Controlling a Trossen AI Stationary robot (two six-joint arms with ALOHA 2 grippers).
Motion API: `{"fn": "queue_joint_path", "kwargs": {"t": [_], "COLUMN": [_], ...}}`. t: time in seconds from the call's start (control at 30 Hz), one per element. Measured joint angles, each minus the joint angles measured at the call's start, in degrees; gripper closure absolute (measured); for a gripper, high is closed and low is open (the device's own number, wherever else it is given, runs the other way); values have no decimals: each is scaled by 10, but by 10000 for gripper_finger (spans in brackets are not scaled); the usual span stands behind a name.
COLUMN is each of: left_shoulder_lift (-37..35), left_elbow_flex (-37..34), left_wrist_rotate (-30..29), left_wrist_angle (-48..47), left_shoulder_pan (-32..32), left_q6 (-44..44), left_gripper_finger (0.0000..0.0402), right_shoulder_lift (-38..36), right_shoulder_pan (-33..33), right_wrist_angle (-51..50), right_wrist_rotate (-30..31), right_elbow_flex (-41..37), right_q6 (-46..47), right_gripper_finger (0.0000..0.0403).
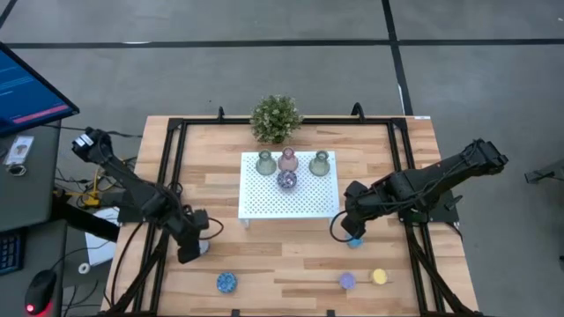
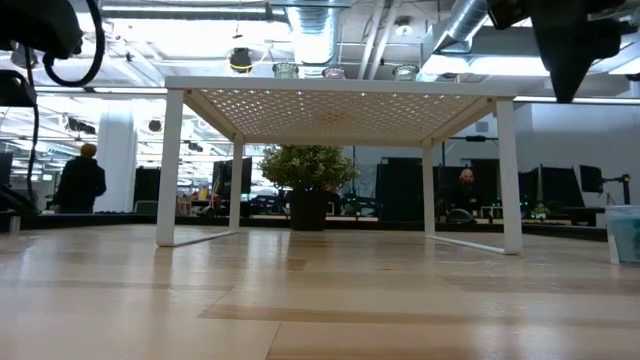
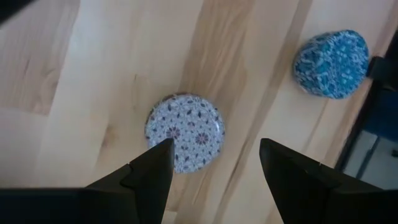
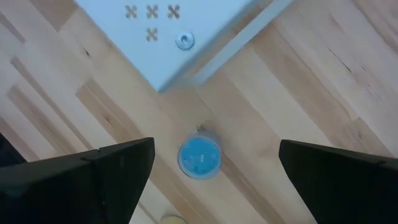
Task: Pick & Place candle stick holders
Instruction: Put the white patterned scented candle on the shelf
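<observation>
**Two tools released above pucks, three holders on the tray**

From the high view, the white perforated tray [image 1: 291,201] stands in the middle of the wooden counter [image 1: 264,255]. On its far part there are two dull green vase holders [image 1: 265,163] [image 1: 320,163], a pink-brown vase holder [image 1: 287,159] between them, and a speckled purple puck [image 1: 287,180] just in front of the pink one. A bushy potted plant [image 1: 276,118] stands behind the tray at the far edge. The left tool [image 1: 196,248] hangs over the counter near the front left corner of the tray, above a pale puck which it mostly hides. The right tool [image 1: 353,233] is near the front right corner of the tray, above a small blue puck [image 1: 354,241]. Along the near edge lie a blue speckled puck [image 1: 226,283], a lilac puck [image 1: 347,280] and a yellow puck [image 1: 379,276], well apart from both tools.

In the low view the tray [image 2: 340,100] stands on its white legs, and the plant [image 2: 308,180] shows under it. The tops of three holders show above the tray edge. People stand far in the room behind.

In the left wrist view the left tool [image 3: 214,155] is released, with a pale patterned puck [image 3: 185,131] below, under one finger [image 3: 155,168] more than between the two. A blue patterned puck [image 3: 331,64] lies apart from it.

In the right wrist view the right tool [image 4: 214,162] is released wide; the blue puck [image 4: 199,158] lies between the fingers, lower down, just beside the tray corner [image 4: 161,43].
</observation>
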Motion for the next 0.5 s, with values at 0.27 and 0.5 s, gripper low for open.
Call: {"fn": "queue_joint_path", "kwargs": {"t": [0.27, 0.5], "left_shoulder_lift": [32, 34], "left_elbow_flex": [1, 1], "left_wrist_rotate": [9, 20], "left_wrist_angle": [95, 96], "left_shoulder_pan": [-3, 0], "left_q6": [-1, 10], "left_gripper_finger": [137, 71], "right_shoulder_lift": [0, 0], "right_shoulder_pan": [0, 0], "right_wrist_angle": [6, 6], "right_wrist_rotate": [8, 20], "right_elbow_flex": [0, 0], "right_q6": [-14, -15], "right_gripper_finger": [68, 68]}}
